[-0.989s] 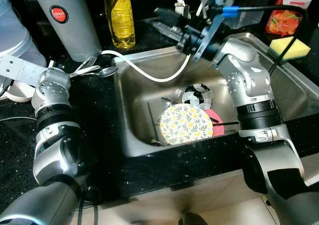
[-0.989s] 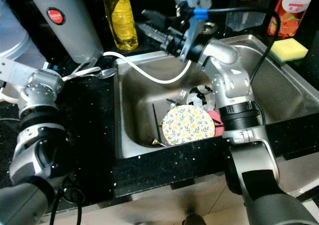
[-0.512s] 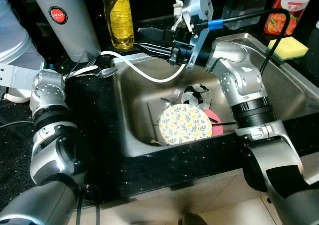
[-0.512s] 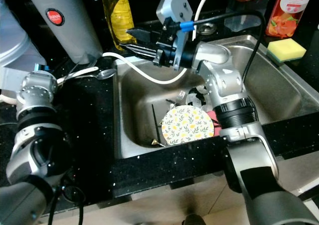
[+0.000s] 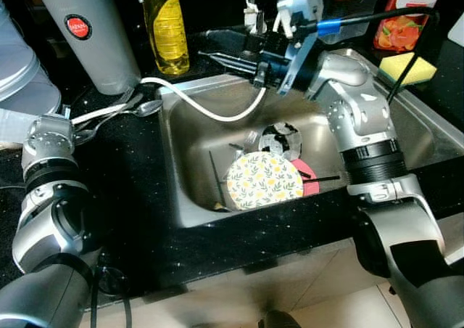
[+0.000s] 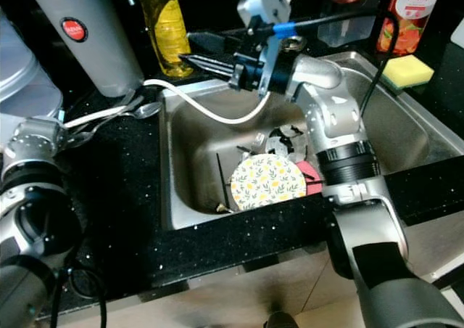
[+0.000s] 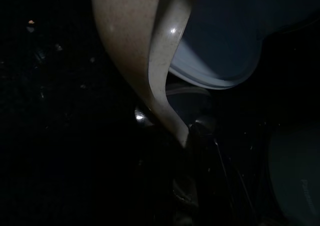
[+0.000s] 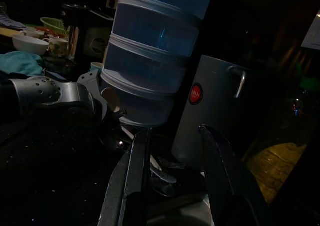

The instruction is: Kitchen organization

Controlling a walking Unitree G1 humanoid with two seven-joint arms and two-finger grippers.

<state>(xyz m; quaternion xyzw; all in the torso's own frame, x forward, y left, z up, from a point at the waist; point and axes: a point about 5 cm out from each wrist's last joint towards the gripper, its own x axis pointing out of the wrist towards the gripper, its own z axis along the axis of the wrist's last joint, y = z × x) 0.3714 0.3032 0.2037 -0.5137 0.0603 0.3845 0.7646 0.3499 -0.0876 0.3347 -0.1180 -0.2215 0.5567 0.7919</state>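
Spoons lay beyond the right gripper fingertips, handles pointing away from the sink, gripper level above the rim, fingers parted, holding nothing.

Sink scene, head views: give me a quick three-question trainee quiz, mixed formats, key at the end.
1. True or false: the floral plate lies on the counter beside the sink.
2. Multiple choice: the right gripper hovers nearest to A) the yellow sponge, B) the yellow soap bottle, C) the floral plate.
3. Fill in: the spoons lie on the black counter on the sink's ____ side.

Key: 1 false, it lies in the sink basin. 2 B. 3 left.
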